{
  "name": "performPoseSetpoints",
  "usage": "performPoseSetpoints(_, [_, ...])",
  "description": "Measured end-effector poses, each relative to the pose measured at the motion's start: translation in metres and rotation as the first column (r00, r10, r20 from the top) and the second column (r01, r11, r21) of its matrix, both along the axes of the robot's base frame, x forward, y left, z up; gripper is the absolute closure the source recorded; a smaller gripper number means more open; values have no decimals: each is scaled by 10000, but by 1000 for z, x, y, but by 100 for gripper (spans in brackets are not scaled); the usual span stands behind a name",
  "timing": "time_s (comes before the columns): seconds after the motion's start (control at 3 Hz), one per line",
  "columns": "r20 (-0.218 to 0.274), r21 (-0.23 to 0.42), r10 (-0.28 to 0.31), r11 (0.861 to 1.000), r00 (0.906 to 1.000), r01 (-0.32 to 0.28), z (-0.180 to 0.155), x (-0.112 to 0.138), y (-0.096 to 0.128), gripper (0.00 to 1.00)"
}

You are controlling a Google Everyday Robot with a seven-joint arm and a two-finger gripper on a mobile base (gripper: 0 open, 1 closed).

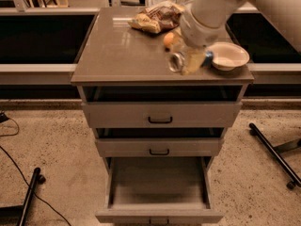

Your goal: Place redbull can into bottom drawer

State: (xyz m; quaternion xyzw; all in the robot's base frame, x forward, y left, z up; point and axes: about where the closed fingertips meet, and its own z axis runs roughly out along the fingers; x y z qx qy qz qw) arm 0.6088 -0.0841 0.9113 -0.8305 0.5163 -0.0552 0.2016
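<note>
- Our arm (211, 4) reaches in from 1 o'clock, wrist angled down toward 7 o'clock.
- Our gripper (190, 61) sits at 1 o'clock of centre, jaws clamped across the redbull can (177, 61).

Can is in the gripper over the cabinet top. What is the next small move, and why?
Probably bring the gripper forward past the cabinet's front edge before lowering. It holds the can sideways just above the cabinet top, close to the bowl, while the open bottom drawer lies lower and further forward, so a straight descent would hit the top.
</note>
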Motion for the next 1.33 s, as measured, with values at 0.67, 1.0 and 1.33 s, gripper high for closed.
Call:
performPoseSetpoints(0.67, [-906, -1652, -883, 9836, 9920, 724, -37, -35, -35, 100])
performPoseSetpoints(1.0, [-1466, 593, -1388, 9871, 9794, 1487, -69, -15, -44, 100])
performPoseSetpoints(1.33, [-3505, 3192, -1814, 8992, 9188, 2993, -160, -31, -20, 100])
